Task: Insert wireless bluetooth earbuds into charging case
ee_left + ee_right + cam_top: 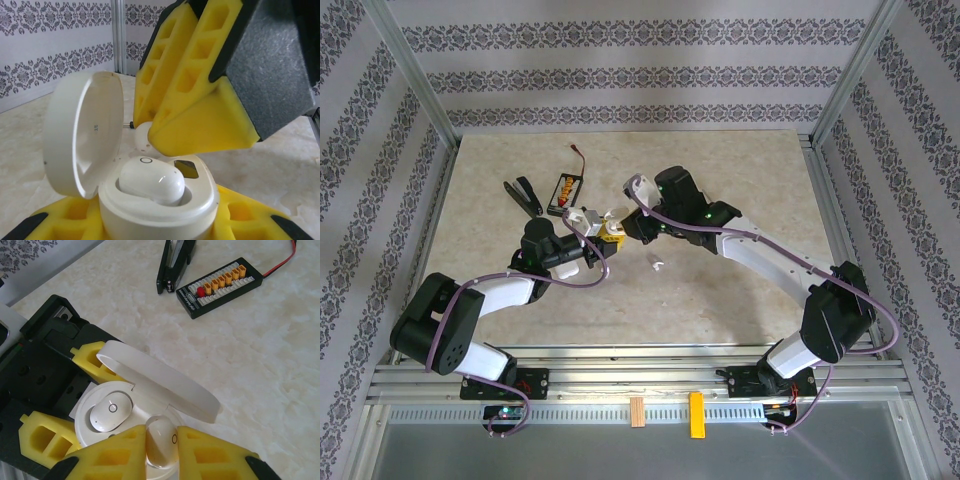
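Right hand (161,454) pinches the second earbud (160,437) just above the empty socket (185,169). Left hand (160,227) grips the open case (150,202) over the middle of the bench (740,165), first earbud (111,410) seated. My worry: if it enters tilted, it catches the rim and pops loose.

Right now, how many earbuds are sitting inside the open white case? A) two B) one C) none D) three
B: one earbud sits in the charging case, while the right gripper pinches a second earbud just above it.
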